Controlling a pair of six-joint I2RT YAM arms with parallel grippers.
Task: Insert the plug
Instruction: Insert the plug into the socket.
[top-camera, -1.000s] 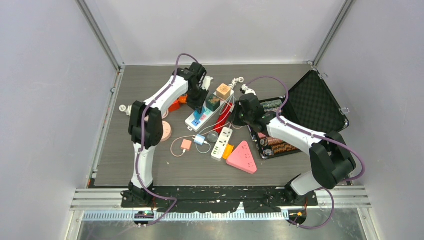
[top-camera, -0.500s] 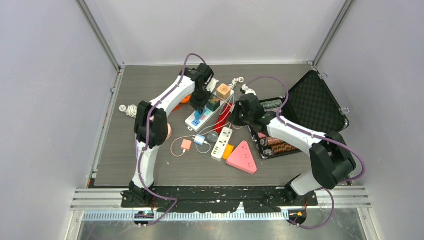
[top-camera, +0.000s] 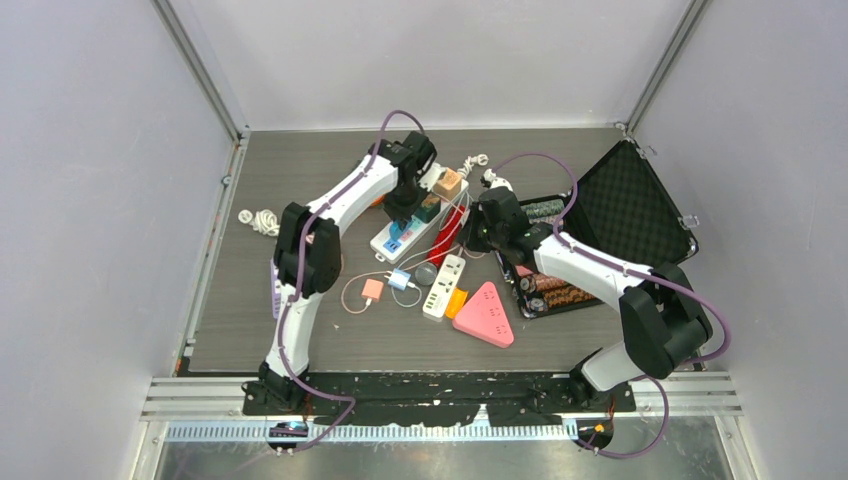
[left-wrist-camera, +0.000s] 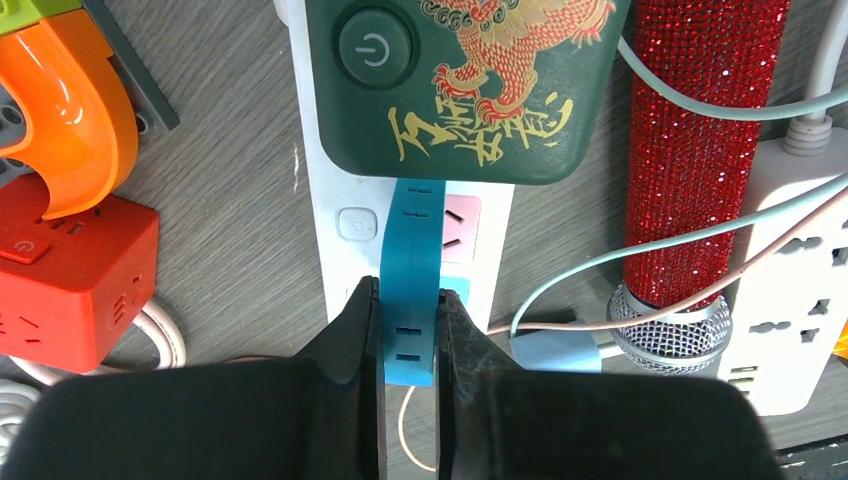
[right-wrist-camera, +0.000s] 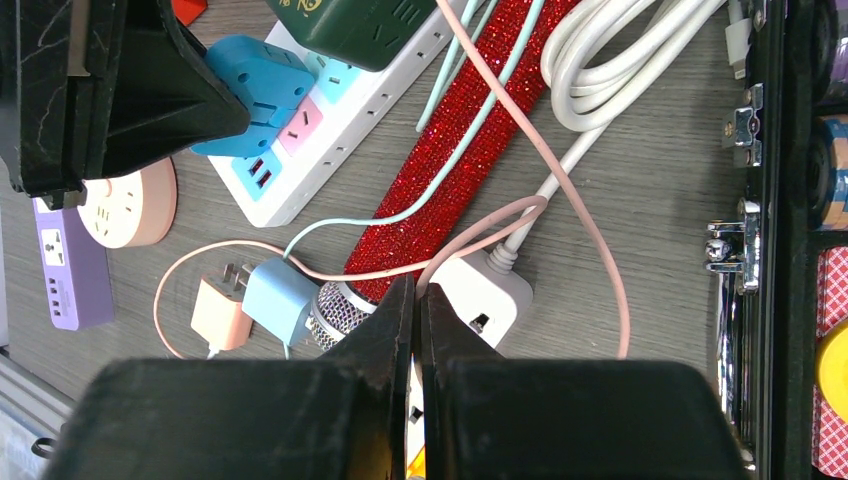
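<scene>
The blue plug (left-wrist-camera: 410, 260) stood on the white power strip (left-wrist-camera: 325, 200), just beside the dark green adapter (left-wrist-camera: 460, 90), pinched tight by the left gripper (left-wrist-camera: 409, 300), while the right gripper (right-wrist-camera: 415, 295) hung over the red glitter microphone (right-wrist-camera: 450, 180), fingers pressed together on a thin pink cable.

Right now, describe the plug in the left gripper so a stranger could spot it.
Find the white power strip mid-table. Over it, next to the dark green dragon-printed adapter, is the blue plug pinched in the left gripper: a blue block with outlet slots.
</scene>
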